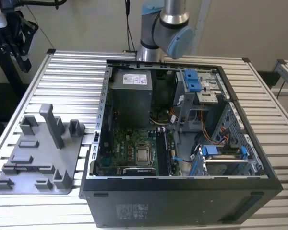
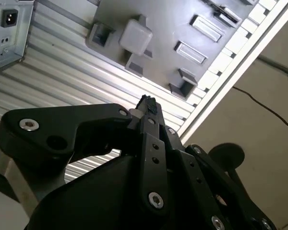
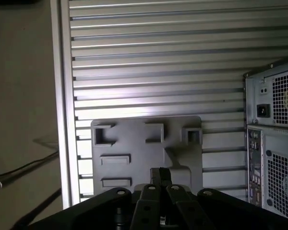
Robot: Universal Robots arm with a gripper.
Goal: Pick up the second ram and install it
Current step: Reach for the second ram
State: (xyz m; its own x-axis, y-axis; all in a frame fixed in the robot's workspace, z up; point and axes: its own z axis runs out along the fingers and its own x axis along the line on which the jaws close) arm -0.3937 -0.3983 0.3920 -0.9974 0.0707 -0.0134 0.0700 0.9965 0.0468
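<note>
Slatted metal table [image 1: 67,72] before a pale wall [image 1: 86,24].

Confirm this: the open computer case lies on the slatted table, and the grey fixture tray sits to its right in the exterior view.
Not right. The grey fixture tray sits to the exterior view's left of the open computer case, not to its right; the exterior view shows this. Both do rest on the slatted table.

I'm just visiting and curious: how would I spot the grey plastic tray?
Start at the slatted metal table and find the open black computer case on it. On the exterior view's left of that case lies the grey plastic tray, flat on the slats. It alone is matte grey with upright posts, one much taller than the rest.
</note>
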